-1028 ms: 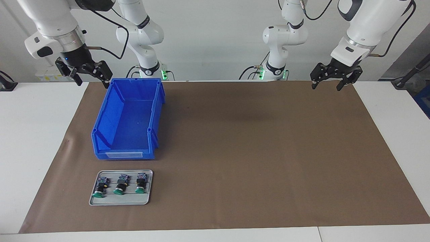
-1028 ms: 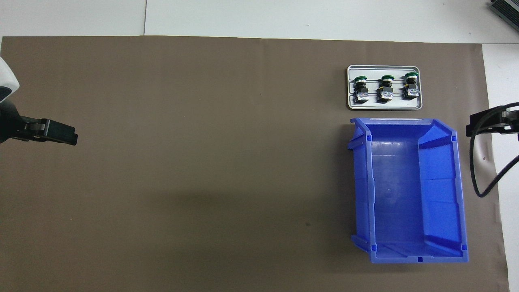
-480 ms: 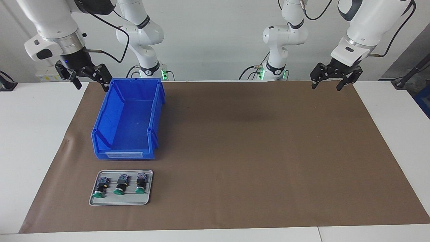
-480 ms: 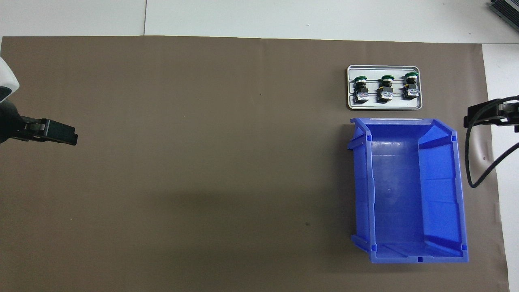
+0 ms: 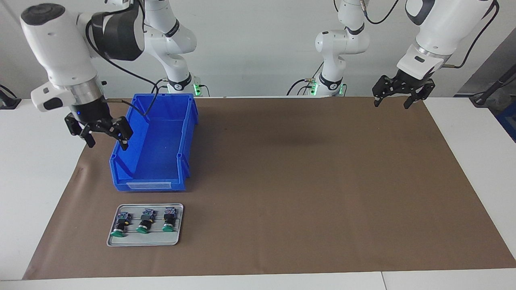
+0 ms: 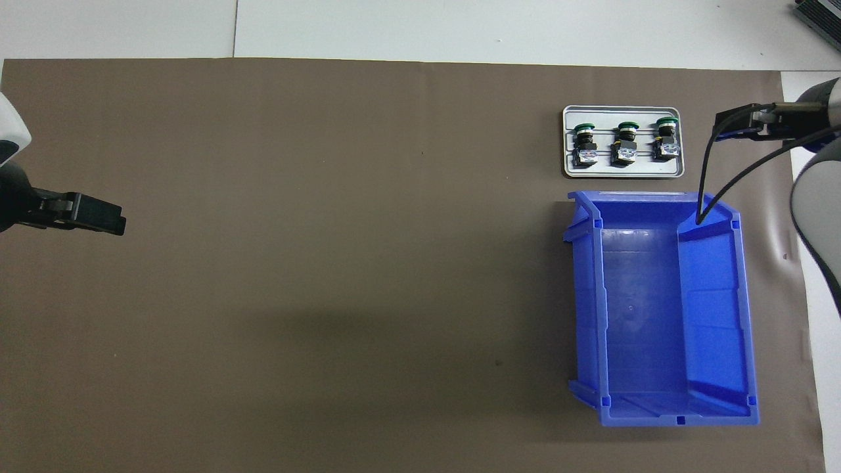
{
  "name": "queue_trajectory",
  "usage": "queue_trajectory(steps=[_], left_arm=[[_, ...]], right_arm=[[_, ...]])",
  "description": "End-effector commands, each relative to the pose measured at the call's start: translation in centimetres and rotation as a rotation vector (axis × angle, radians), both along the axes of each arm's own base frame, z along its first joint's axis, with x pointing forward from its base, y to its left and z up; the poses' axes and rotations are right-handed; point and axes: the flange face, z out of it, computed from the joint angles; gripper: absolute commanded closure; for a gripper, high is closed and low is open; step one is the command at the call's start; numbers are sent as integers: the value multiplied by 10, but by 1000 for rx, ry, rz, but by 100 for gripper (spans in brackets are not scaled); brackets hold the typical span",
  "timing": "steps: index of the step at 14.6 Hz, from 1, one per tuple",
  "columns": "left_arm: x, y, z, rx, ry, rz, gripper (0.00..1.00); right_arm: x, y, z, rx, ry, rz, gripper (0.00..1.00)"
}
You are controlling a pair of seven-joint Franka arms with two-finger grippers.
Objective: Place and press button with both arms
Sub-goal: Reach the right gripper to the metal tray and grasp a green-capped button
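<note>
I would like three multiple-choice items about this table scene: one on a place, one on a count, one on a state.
1. Where is the grey tray?
A. inside the blue bin
B. on the brown mat, farther from the robots than the blue bin
C. at the left arm's end of the table

2. How many green-capped buttons lie on the tray?
A. two
B. three
C. five

3. What is the state of the right gripper?
A. open and empty, up beside the bin
B. shut on a button
C. resting on the tray

Key: 1 B, the tray lies on the mat just past the bin; 2 B, three caps show in a row; 3 A, its jaws stand apart with nothing between. The left gripper waits, open.
</note>
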Motion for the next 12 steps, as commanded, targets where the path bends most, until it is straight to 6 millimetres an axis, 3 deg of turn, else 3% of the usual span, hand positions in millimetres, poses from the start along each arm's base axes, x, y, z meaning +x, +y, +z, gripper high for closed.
queue_trajectory(steps=[1, 5, 7, 8, 12], left_arm=[[-8, 3, 1, 6, 3, -2, 0], [-8, 3, 1, 7, 3, -2, 0], [-8, 3, 1, 7, 3, -2, 0], [-8, 3, 1, 7, 3, -2, 0], [-8, 3, 1, 7, 3, -2, 0]], right_arm=[[44, -2, -72, 11, -27, -1, 0], [78, -3, -156, 57, -24, -23, 0], [84, -2, -200, 61, 10, -2, 0], [88, 4, -213, 57, -12, 34, 0], [88, 6, -233, 56, -14, 46, 0]])
